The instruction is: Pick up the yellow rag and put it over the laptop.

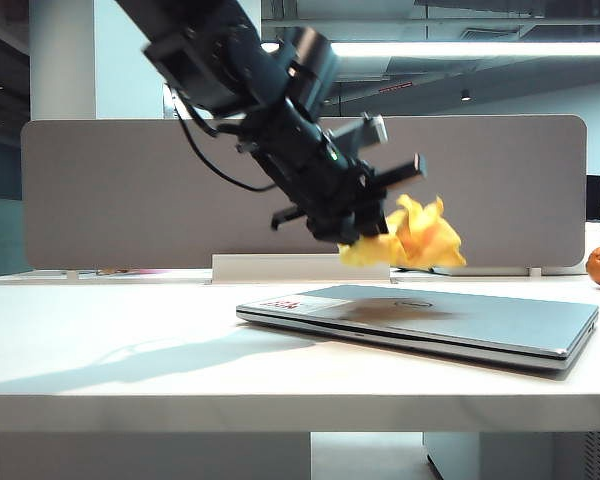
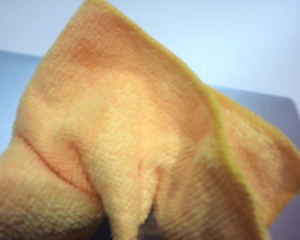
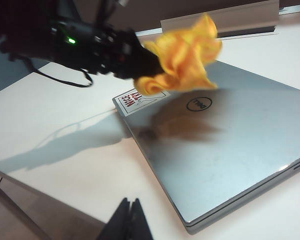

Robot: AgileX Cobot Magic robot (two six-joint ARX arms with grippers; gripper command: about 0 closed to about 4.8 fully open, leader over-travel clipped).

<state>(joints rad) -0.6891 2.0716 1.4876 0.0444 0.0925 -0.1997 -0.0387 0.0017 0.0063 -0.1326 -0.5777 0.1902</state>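
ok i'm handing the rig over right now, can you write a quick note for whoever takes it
Left gripper: shut on the yellow rag, held in the air over the laptop.
Right gripper: shut, empty, near the table's front edge, off to the laptop's side.
Laptop: closed, flat on the white table, lid bare.
Done: rag picked up and carried above the lid.
Left: lower it, open the left gripper so the rag lies over the lid, then pull the arm back.
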